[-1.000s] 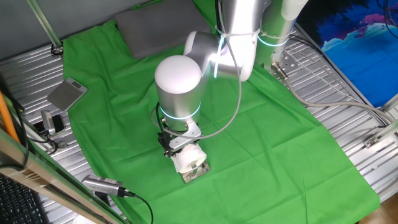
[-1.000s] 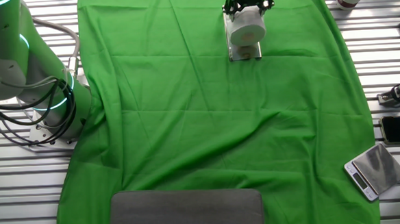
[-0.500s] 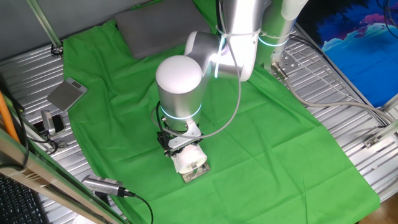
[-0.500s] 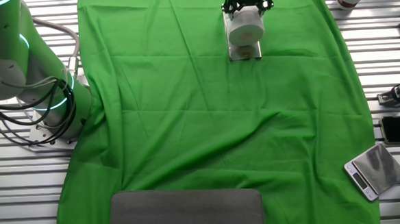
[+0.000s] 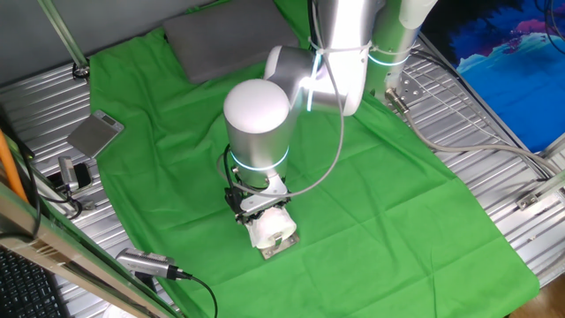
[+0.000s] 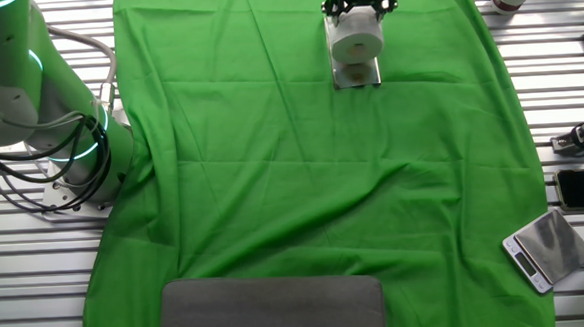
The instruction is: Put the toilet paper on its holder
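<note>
Bright, even light; soft shadows.

The toilet paper (image 6: 356, 36) is white, the holder (image 6: 357, 76) shiny chrome. A bright green cloth (image 6: 312, 162) covers the ribbed silver table (image 6: 569, 89); a dull grey plate (image 6: 273, 310) lies on it.

No text, label, brand, number or sign can be read in either view. Any markings on the small scale (image 6: 545, 247) are too small to be made out.
</note>
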You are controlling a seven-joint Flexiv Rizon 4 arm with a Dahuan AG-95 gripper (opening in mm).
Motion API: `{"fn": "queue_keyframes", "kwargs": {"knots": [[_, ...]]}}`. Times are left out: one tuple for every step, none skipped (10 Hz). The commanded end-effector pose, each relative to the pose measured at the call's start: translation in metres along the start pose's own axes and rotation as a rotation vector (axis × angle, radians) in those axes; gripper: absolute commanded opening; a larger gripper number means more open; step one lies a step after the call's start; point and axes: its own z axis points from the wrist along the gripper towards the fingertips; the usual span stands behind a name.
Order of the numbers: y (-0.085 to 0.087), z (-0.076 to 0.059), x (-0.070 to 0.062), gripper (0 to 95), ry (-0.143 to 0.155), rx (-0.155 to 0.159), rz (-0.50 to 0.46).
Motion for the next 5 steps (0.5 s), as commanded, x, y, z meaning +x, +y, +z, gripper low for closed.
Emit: {"fn": "queue_keyframes", "kwargs": {"knots": [[0.0002,-0.0007,-0.0037,0.0,-0.002,-0.003,0.003],[0.0005,-0.0016,-0.0053,0.0,0.001,-0.004,-0.001],[0.001,-0.0014,-0.0054,0.0,0.002,-0.003,-0.001],[0.0013,-0.0013,-0.0054,0.0,0.001,-0.003,-0.002],[0.002,-0.001,-0.0052,0.0,0.001,-0.003,-0.002]]}}
